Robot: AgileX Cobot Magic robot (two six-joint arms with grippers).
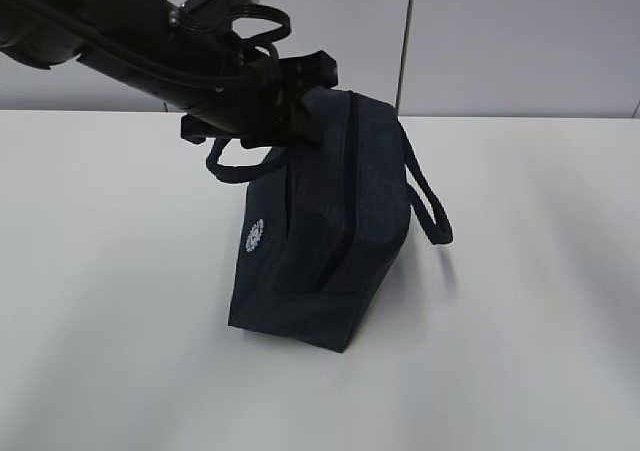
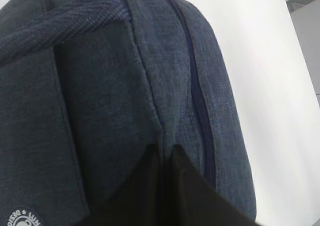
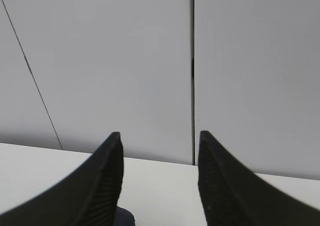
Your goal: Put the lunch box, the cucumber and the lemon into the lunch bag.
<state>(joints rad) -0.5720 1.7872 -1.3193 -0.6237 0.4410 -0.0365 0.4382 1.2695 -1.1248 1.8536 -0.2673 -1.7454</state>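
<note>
Gripping the upper edge of the lunch bag (image 1: pixel 320 226), the left gripper (image 1: pixel 285 111) has its jaws pinched tight on the navy fabric beside the near loop handle (image 1: pixel 235 166); the bag stands tilted on the white table (image 1: pixel 110 301), one bottom corner apparently lifted, its closed zipper seam (image 1: pixel 345 201) running down the face turned to the exterior view. Such a hold most likely serves to raise or reposition the closed bag, though the purpose is inferred. The left arm reaches in from the upper left at a downward slant, wrist above the bag's top; its wrist view shows cloth, zipper line and a white emblem (image 2: pixel 22 218) at close range. The right gripper (image 3: pixel 160 181) is absent from the exterior view; its own camera shows both fingers spread apart with nothing between them, aimed level at a wall panel (image 3: pixel 100 60). Lunch box, cucumber and lemon appear nowhere, so whether they are inside cannot be told.
</note>
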